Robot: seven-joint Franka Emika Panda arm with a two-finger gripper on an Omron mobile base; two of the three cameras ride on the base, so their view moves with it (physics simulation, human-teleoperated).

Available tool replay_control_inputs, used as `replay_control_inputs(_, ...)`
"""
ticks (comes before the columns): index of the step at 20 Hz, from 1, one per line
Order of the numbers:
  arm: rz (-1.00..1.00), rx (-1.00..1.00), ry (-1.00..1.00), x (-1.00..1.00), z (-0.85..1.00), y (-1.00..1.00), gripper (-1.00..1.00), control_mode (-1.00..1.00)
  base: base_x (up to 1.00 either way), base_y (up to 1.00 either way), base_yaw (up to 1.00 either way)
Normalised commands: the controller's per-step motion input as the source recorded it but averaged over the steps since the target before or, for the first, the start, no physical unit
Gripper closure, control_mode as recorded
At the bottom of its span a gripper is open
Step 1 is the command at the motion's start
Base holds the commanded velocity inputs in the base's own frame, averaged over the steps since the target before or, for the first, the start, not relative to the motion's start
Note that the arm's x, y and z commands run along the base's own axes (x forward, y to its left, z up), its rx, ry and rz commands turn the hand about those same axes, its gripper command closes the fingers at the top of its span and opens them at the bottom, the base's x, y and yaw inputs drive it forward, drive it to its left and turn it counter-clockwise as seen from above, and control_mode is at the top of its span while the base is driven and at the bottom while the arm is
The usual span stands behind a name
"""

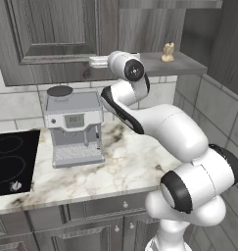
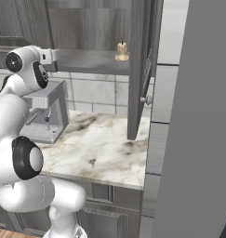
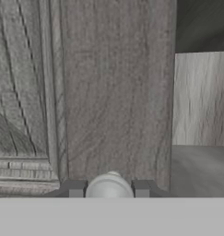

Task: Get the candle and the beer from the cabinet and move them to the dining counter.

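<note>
Hand view: jaws (image 3: 109, 190) pinch the round knob (image 3: 109, 186) of the left cabinet door (image 3: 113, 92). Judged step: swing this door open. Pull along the hinge arc, grip square, wrist level. Beyond, the cabinet (image 1: 66, 29) shelf carries the candle (image 1: 167, 52), upright near its right end, right door (image 2: 138, 69) already open. Beer not seen.
</note>
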Motion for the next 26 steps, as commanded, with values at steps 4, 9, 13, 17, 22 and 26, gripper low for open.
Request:
replay_control_inputs(4, 0.00, 0.00, 0.00, 0.00, 0.00, 0.00, 1.00, -1.00, 0.00, 0.00, 0.00)
replay_control_inputs(9, 0.00, 0.00, 0.00, 0.00, -0.04, 0.00, 1.00, -1.00, 0.00, 0.00, 0.00)
replay_control_inputs(13, 0.00, 0.00, 0.01, 0.00, 0.00, 0.00, 1.00, -1.00, 0.00, 0.00, 0.00)
replay_control_inputs(17, 0.00, 0.00, 0.01, -0.07, 0.00, 0.00, 1.00, -1.00, 0.00, 0.00, 0.00)
replay_control_inputs(22, 0.00, 0.00, 0.03, -0.29, 0.00, 0.10, 1.00, -1.00, 0.00, 0.00, 0.00)
replay_control_inputs(26, 0.00, 0.00, 0.05, -0.37, 0.00, 0.20, 1.00, -1.00, 0.00, 0.00, 0.00)
